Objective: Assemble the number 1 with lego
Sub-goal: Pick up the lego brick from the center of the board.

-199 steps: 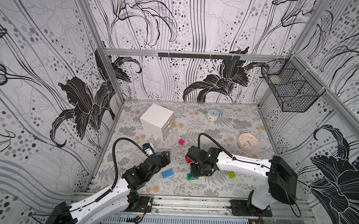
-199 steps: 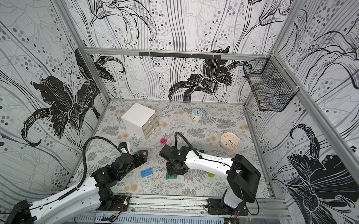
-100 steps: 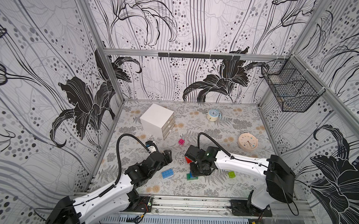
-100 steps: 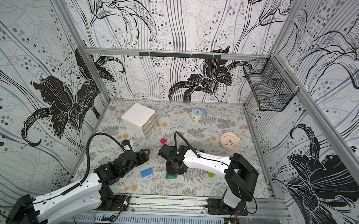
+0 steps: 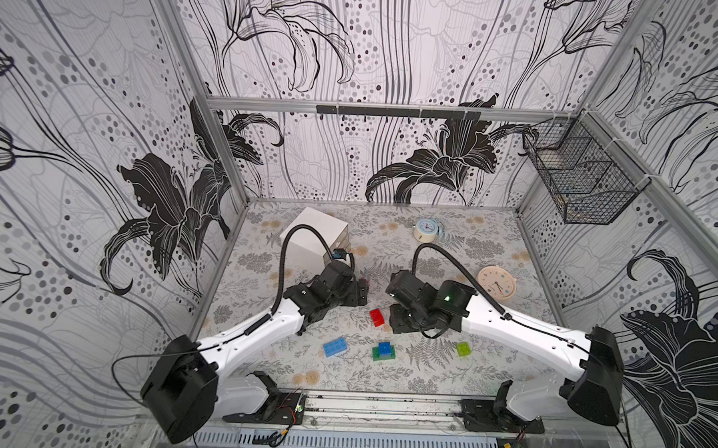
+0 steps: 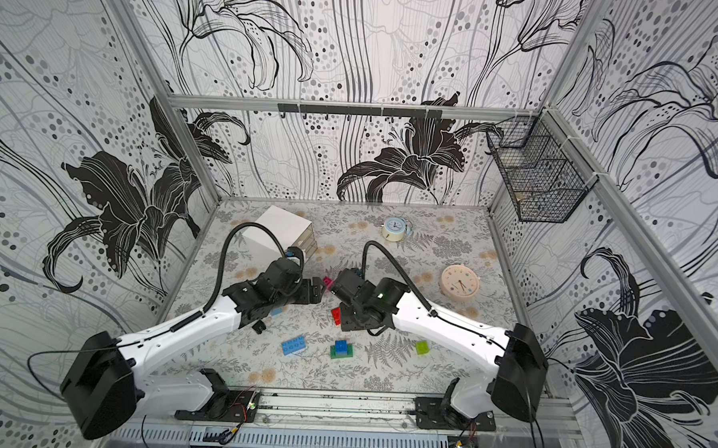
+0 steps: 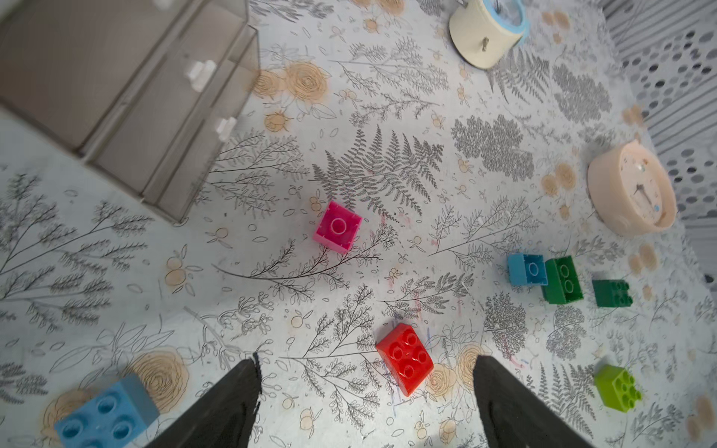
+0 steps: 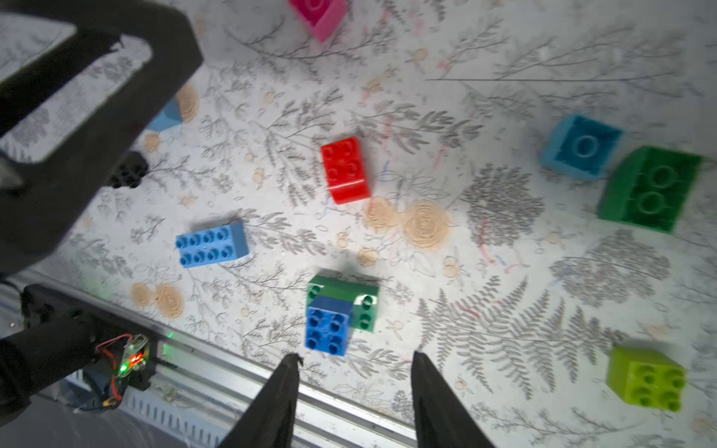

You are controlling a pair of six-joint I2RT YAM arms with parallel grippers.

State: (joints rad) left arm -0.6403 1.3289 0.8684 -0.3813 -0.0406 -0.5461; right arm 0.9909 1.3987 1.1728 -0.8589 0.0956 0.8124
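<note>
Hovering over worktop (image 5: 425, 373), both claws empty: left claw (image 7: 366, 360) spread wide, close to red brick (image 5: 377, 317) at centre; right claw (image 8: 355, 357) parted, nothing in it, close to blue-on-green stack (image 5: 384, 351) on near side. Left of stack long blue brick (image 5: 335, 347), right of it lime brick (image 5: 464, 348), farther back pink brick (image 7: 337, 227). All likely light, rigid, smooth-sided, apt to skid; best pinch across opposite flat sides, studs up, then press straight down to seat.
</note>
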